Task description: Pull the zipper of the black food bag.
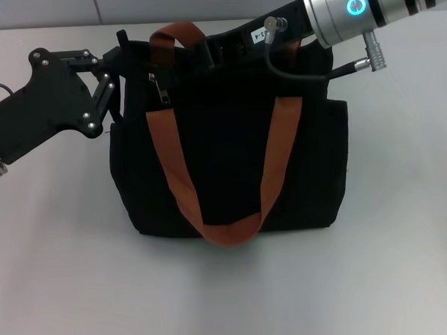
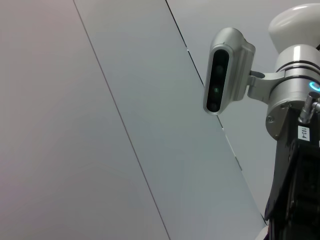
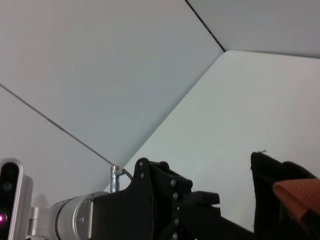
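Centre of the head frame: the large boxy black fabric food bag [image 1: 231,167] sits upright on the pale grey table [image 1: 64,281], brown-orange webbing strap handles [image 1: 181,181] looping down its front face. Small silver metal zipper pull [image 1: 159,89] sits at the bag's upper left, on the top edge just beside the left strap.

Left gripper [image 1: 122,71], black with linkage fingers, comes in from the left edge of the frame and sits at the bag's top-left corner, fingertips against the black fabric just left of the pull. Jaws look nearly closed on the bag's corner edge, but black on black, so I cannot tell the grip for sure.

Right gripper [image 1: 228,43], on the silver arm entering from upper right, lies along the bag's top rim. Fingers merge with the bag; cannot tell jaw state.

Right wrist view shows the left gripper [image 3: 200,210] near a bag corner [image 3: 267,190].
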You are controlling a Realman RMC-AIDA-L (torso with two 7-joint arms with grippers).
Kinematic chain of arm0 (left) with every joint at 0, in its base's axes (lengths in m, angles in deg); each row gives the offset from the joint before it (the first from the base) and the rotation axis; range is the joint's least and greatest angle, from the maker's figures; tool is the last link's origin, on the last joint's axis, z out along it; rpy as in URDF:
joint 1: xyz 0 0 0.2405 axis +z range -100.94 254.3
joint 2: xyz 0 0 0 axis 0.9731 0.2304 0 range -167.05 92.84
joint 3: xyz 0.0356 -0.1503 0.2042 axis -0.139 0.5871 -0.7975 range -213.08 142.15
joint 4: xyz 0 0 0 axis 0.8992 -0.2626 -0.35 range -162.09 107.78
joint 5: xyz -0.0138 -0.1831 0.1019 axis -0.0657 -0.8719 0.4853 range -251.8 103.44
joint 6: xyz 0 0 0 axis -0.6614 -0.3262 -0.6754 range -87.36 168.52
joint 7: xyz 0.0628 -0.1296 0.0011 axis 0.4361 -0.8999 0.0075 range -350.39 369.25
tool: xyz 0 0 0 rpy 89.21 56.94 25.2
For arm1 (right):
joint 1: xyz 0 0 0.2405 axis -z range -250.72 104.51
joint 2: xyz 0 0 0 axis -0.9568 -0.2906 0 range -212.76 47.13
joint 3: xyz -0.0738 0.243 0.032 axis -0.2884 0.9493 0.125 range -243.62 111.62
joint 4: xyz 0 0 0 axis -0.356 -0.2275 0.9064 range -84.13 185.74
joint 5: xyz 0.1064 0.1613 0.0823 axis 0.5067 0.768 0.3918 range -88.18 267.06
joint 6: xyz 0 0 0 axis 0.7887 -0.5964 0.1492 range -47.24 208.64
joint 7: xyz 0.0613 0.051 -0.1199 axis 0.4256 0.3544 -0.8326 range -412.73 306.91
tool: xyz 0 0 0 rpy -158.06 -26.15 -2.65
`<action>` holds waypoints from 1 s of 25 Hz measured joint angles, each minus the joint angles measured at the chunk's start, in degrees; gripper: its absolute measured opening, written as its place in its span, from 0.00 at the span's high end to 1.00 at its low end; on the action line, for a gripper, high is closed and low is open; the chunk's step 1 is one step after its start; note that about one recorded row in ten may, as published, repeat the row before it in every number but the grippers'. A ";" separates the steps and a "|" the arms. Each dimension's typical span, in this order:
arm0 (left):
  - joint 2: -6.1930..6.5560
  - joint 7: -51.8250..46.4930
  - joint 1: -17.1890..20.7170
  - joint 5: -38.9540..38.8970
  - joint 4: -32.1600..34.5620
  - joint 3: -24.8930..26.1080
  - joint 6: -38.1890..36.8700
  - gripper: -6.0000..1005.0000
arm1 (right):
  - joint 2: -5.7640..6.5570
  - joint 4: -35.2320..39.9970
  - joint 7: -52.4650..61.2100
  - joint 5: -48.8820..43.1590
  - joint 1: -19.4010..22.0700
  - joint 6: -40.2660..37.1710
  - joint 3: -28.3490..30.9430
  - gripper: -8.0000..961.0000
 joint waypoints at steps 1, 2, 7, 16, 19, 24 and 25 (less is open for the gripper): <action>0.00 0.00 -0.09 0.00 0.00 0.00 0.05 0.97 | 0.00 -0.18 -0.02 0.02 -0.07 0.09 -0.13 0.82; 0.00 0.00 -0.09 0.00 0.00 0.00 0.05 0.97 | 0.00 -0.42 -0.02 0.04 -0.22 0.17 -0.21 0.79; 0.00 0.00 -0.26 0.00 0.00 0.00 -0.05 0.97 | -0.09 -2.24 -0.04 0.03 -1.06 0.83 -0.31 0.70; 0.00 0.00 -0.44 0.01 0.00 0.00 -0.05 0.97 | -0.26 -4.28 0.17 1.11 -2.10 0.49 -0.25 0.70; 0.00 0.00 -0.36 0.01 0.00 0.00 0.02 0.97 | -0.17 -4.10 0.06 3.26 -1.31 -0.07 0.01 0.70; 0.00 0.00 -0.21 -0.28 0.00 0.00 0.05 0.97 | 0.00 -4.27 -0.01 3.27 -0.97 0.19 -0.05 0.71; 0.00 0.00 -0.21 -0.28 0.00 0.00 0.05 0.97 | 0.00 -4.27 -0.01 3.27 -0.97 0.19 -0.05 0.71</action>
